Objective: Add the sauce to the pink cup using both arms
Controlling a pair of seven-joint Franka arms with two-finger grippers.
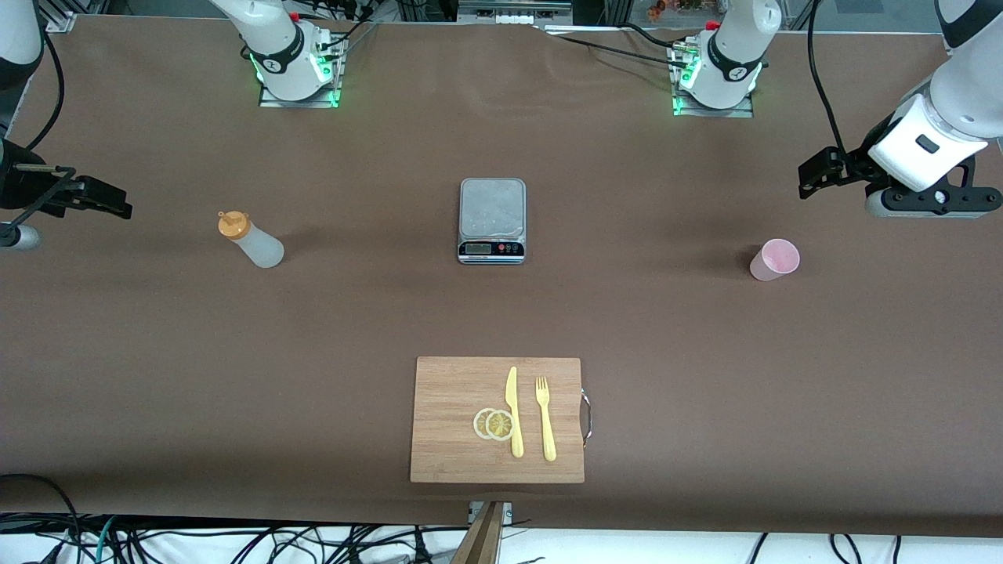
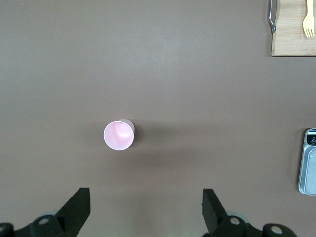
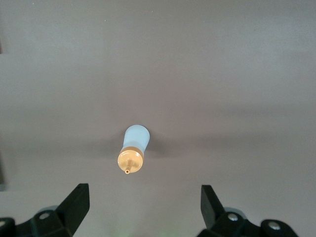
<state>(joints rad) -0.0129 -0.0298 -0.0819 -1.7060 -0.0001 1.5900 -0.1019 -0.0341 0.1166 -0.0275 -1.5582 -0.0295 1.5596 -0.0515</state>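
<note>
The sauce bottle (image 1: 251,240), whitish with an orange nozzle cap, stands on the table toward the right arm's end. It also shows in the right wrist view (image 3: 133,150). My right gripper (image 3: 144,195) hangs open above bare table a short way from it, holding nothing. The pink cup (image 1: 774,259) stands upright and empty toward the left arm's end, and the left wrist view (image 2: 118,135) looks down into it. My left gripper (image 2: 146,197) is open in the air over bare table beside the cup, not touching it.
A steel kitchen scale (image 1: 491,220) sits mid-table between bottle and cup. Nearer the front camera lies a wooden cutting board (image 1: 454,384) with a yellow knife (image 1: 513,411), a yellow fork (image 1: 544,419) and lemon slices (image 1: 494,424).
</note>
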